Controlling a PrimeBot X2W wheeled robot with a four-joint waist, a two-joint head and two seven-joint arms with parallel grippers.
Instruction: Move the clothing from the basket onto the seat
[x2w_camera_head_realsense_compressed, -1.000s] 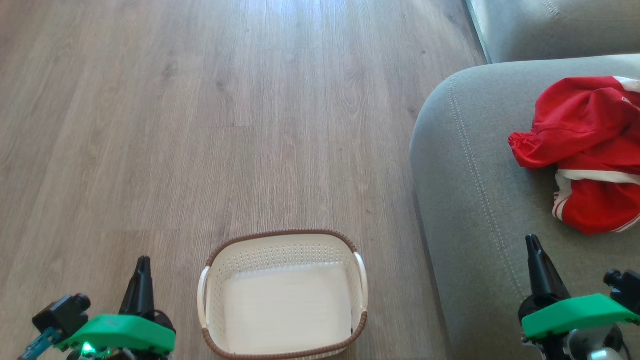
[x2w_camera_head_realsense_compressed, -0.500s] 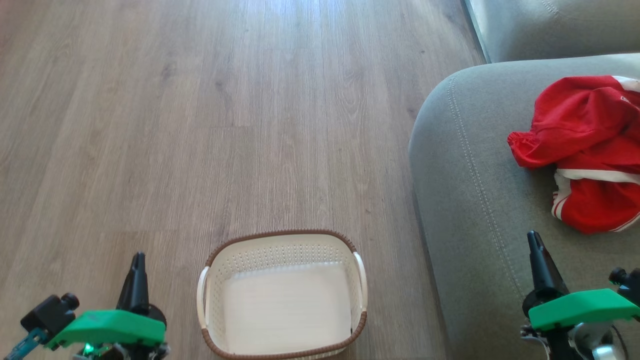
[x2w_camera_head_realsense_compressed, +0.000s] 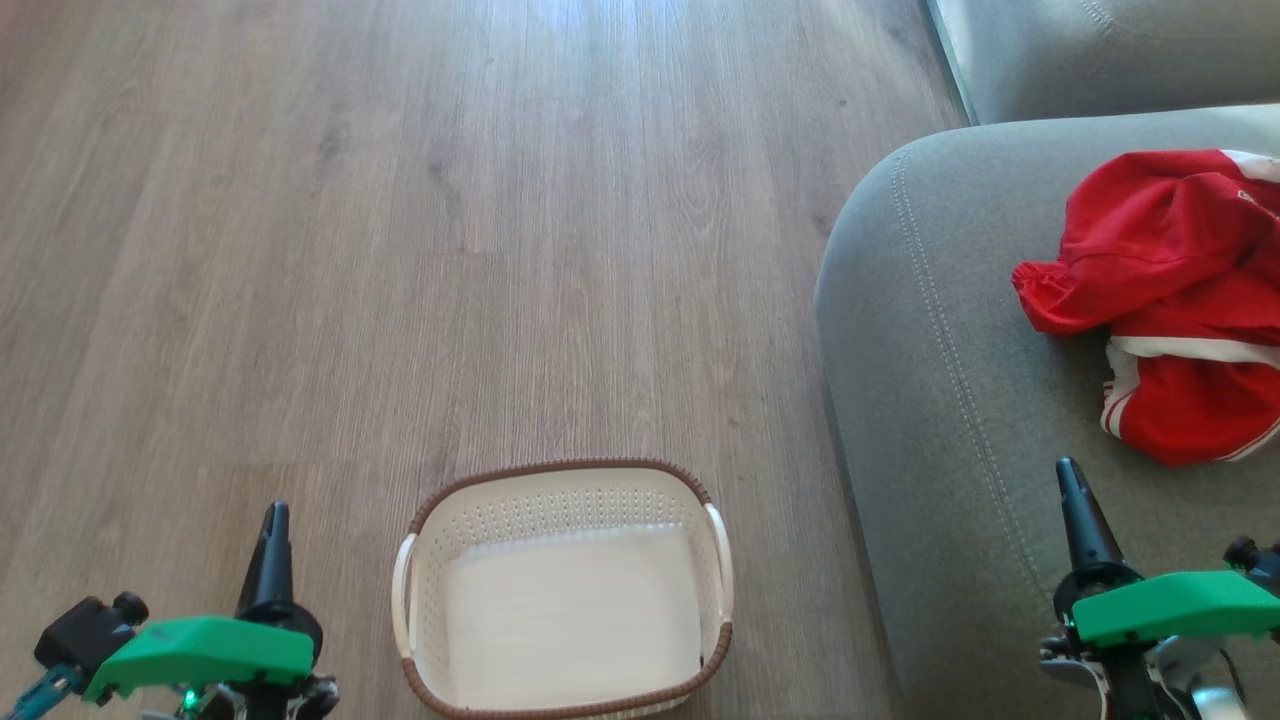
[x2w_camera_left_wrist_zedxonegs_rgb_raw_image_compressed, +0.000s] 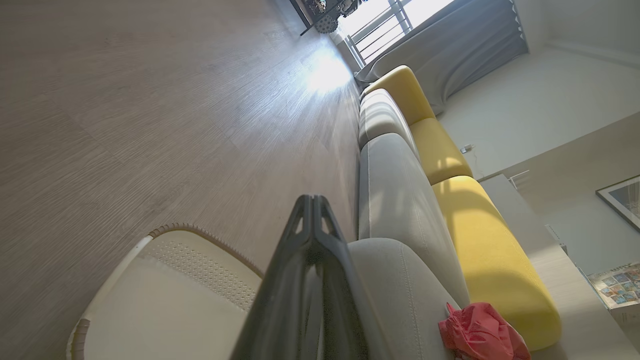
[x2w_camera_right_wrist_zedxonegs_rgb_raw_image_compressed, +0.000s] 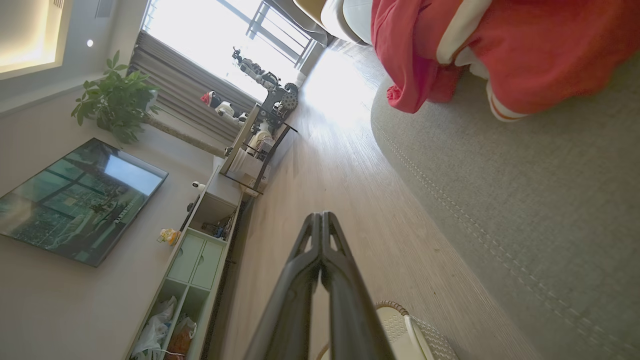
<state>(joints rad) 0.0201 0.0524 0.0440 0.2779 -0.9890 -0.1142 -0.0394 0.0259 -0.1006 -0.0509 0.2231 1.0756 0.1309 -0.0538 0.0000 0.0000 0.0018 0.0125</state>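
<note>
Now we are holding left gripper (x2w_camera_head_realsense_compressed: 274, 512) and right gripper (x2w_camera_head_realsense_compressed: 1068, 470) closed, empty, red clothing (x2w_camera_head_realsense_compressed: 1170, 260) lying on the seat (x2w_camera_head_realsense_compressed: 950, 400) beyond the right.

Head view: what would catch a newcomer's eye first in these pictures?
The bright red clothing heaped on the grey seat at the right edge stands out most. Next comes the cream basket, empty, on the wooden floor at bottom centre. The left gripper and right gripper, both shut, point up from the lower corners.
</note>
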